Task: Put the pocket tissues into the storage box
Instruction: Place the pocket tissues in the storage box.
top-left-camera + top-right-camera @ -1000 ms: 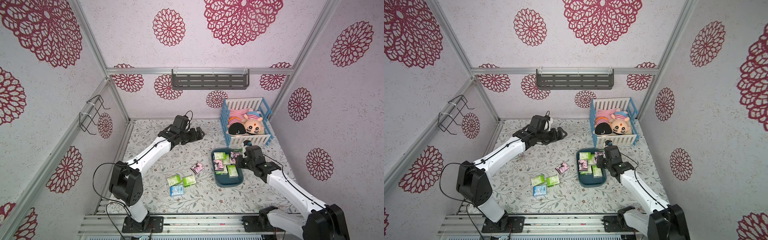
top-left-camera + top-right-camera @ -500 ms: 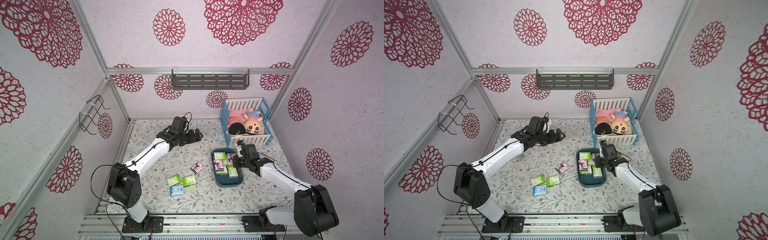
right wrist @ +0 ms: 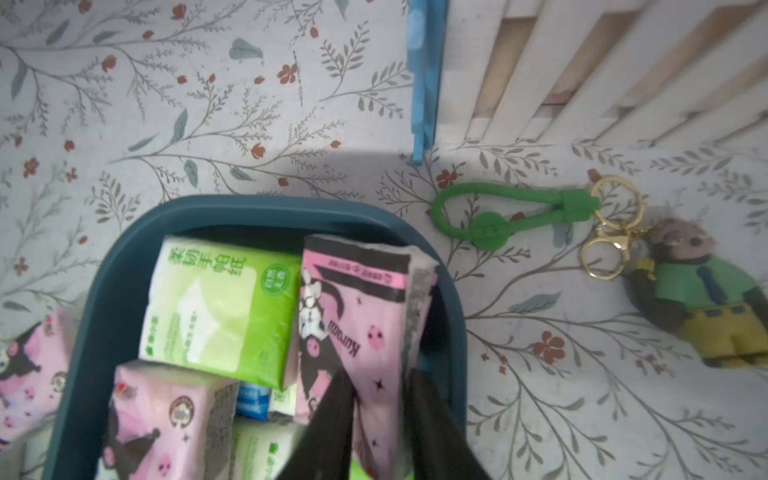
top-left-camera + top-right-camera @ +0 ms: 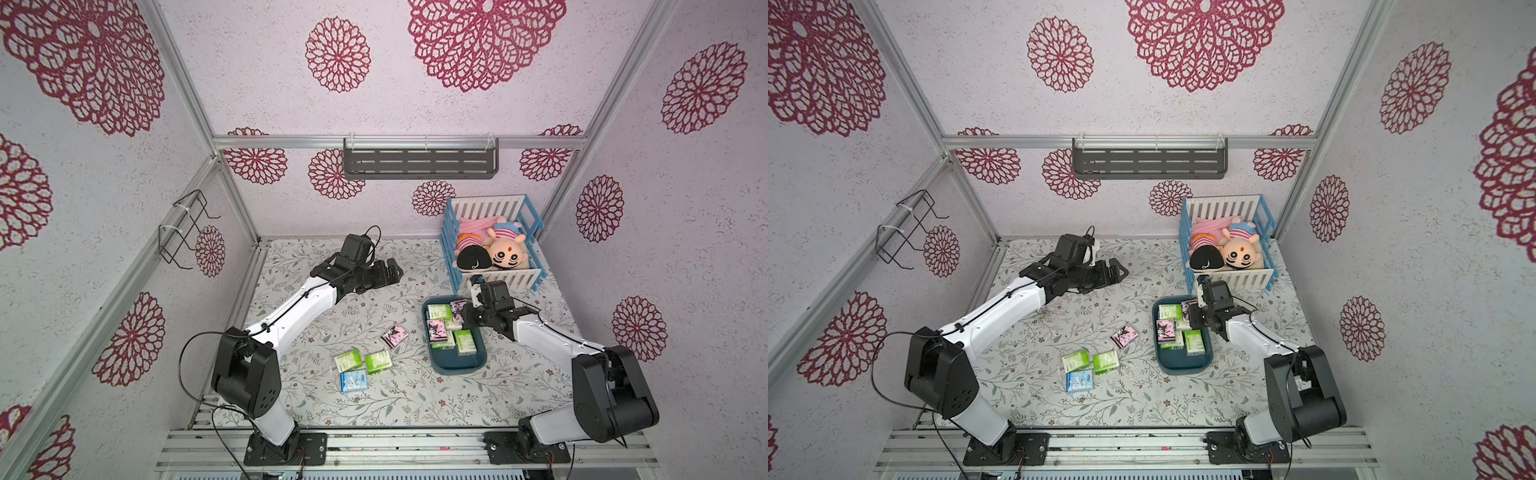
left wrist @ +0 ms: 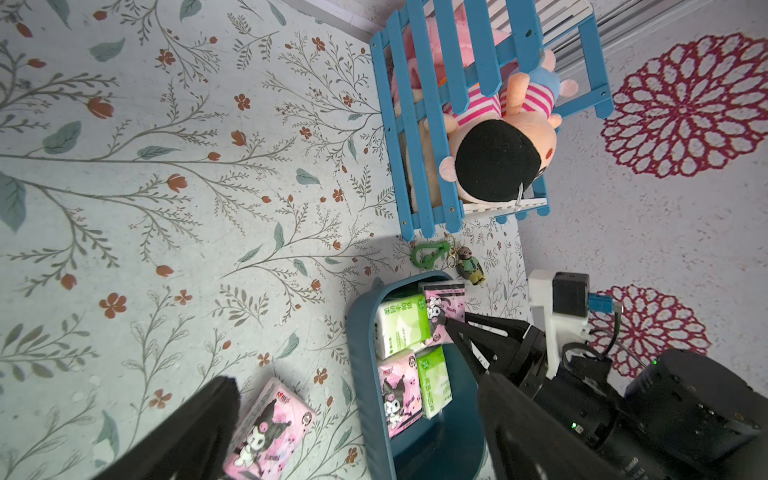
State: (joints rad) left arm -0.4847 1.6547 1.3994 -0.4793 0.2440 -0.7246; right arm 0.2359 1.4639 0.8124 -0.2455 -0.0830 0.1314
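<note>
Floral-print tabletop [image 4: 415, 399], teal storage box [image 4: 455, 368] under the right gripper [image 3: 378, 390], slatted crib [image 4: 451, 237] and green keychain [image 3: 511, 216] just ahead of it, pink pack [image 4: 393, 336], two green packs [image 4: 348, 360], light-blue pack [image 4: 353, 381] loose, well off to its left.

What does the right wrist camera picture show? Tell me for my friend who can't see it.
The right arm's black fingers sit either side of a pink tissue pack propped in the teal storage box, beside a green pack. Outside lie a green keyring with a little figure and white crib slats.
</note>
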